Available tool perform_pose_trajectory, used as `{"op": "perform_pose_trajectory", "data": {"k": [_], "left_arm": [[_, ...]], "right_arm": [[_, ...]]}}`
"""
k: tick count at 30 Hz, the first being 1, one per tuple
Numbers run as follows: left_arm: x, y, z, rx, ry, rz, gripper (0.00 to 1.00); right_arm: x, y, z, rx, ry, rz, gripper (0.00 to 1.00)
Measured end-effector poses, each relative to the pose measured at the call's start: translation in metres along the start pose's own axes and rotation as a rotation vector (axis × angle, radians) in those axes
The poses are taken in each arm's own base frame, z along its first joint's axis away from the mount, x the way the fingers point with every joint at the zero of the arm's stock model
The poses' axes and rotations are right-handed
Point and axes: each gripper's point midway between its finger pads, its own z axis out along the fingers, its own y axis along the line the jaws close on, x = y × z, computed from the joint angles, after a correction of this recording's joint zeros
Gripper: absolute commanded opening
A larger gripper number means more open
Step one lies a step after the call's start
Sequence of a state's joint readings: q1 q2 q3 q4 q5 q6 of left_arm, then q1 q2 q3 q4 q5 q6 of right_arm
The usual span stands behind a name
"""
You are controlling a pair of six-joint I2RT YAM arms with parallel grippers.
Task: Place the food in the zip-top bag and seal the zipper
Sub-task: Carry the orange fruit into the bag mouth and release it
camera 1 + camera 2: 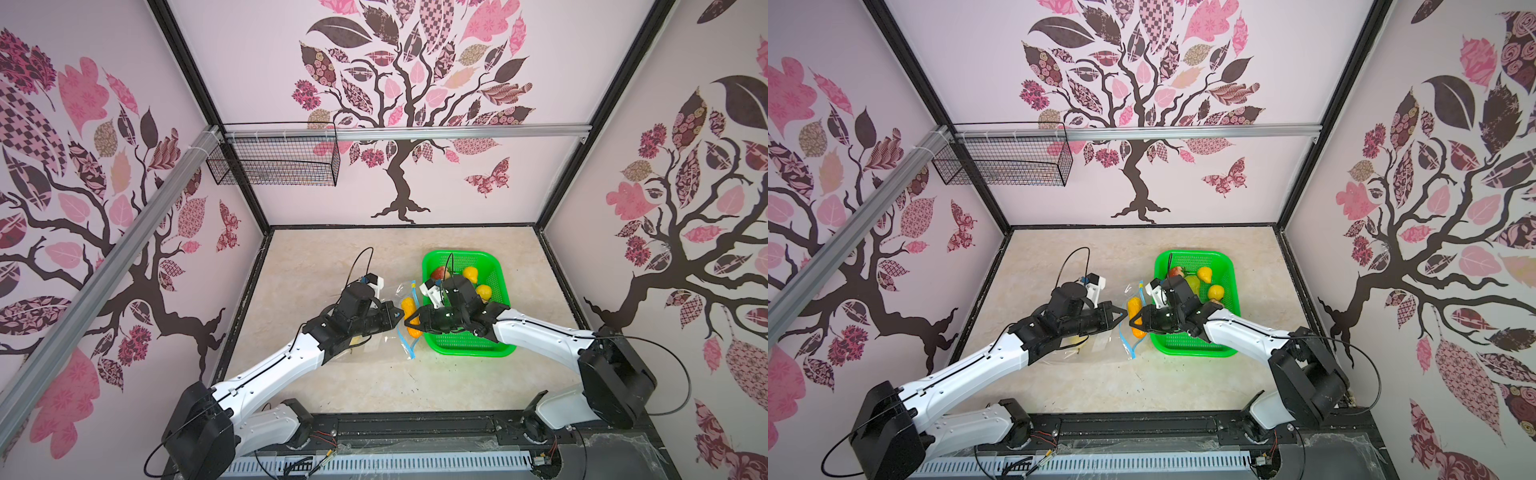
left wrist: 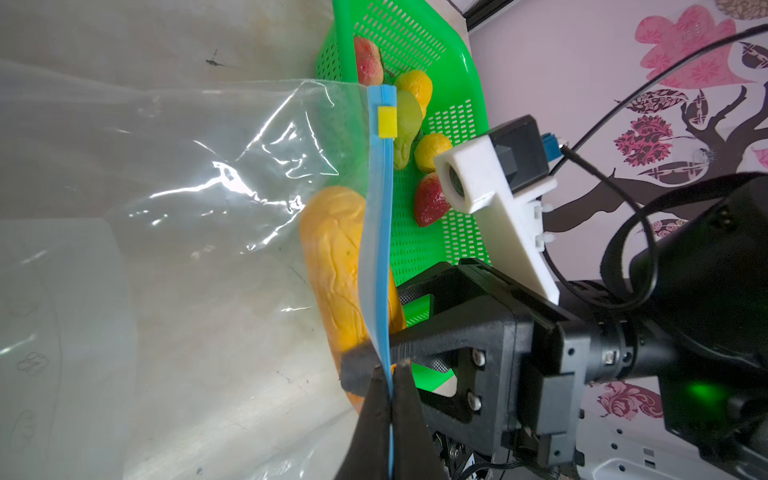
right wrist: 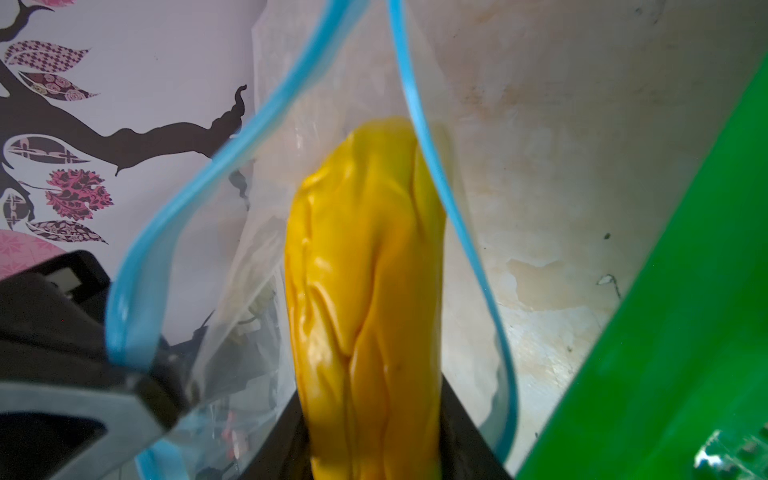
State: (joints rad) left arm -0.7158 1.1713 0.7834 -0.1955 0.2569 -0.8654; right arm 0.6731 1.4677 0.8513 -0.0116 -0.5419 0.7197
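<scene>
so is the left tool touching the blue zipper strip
Touching. The left wrist view shows the left tool with its tips shut on the zipper strip, pinching it between them with no gap.

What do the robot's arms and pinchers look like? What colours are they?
The left arm and right arm have smooth white shells with chunky black joints. The left gripper and right gripper are black, with pointed, wedge-shaped fingers. Thin black cables loop above them, and each arm carries a small white camera mount.

The zip-top bag (image 2: 187, 187) is clear crinkly plastic, the orange food (image 3: 365, 270) glossy, creased.
</scene>
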Motion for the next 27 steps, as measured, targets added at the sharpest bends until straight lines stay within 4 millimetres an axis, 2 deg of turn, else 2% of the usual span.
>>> {"op": "perform_pose_trajectory", "data": {"k": [4,8,13,19,27], "left_arm": [[0.004,-0.001,0.002,0.005,0.018,-0.002,0.00],[0.003,-0.003,0.002,0.013,0.014,-0.007,0.00],[-0.001,-0.006,-0.002,0.022,-0.007,-0.018,0.00],[-0.008,-0.006,-0.004,0.013,-0.044,-0.038,0.00],[-0.012,-0.001,-0.004,-0.010,-0.068,-0.044,0.00]], "right_arm": [[-0.013,0.006,0.001,0.006,-0.027,0.002,0.39],[-0.017,0.000,0.003,0.036,-0.049,0.020,0.39],[-0.016,-0.009,0.011,0.083,-0.065,0.029,0.41],[-0.004,-0.017,0.024,0.151,-0.057,0.004,0.47],[-0.011,-0.014,0.032,0.194,-0.086,-0.031,0.57]]}}
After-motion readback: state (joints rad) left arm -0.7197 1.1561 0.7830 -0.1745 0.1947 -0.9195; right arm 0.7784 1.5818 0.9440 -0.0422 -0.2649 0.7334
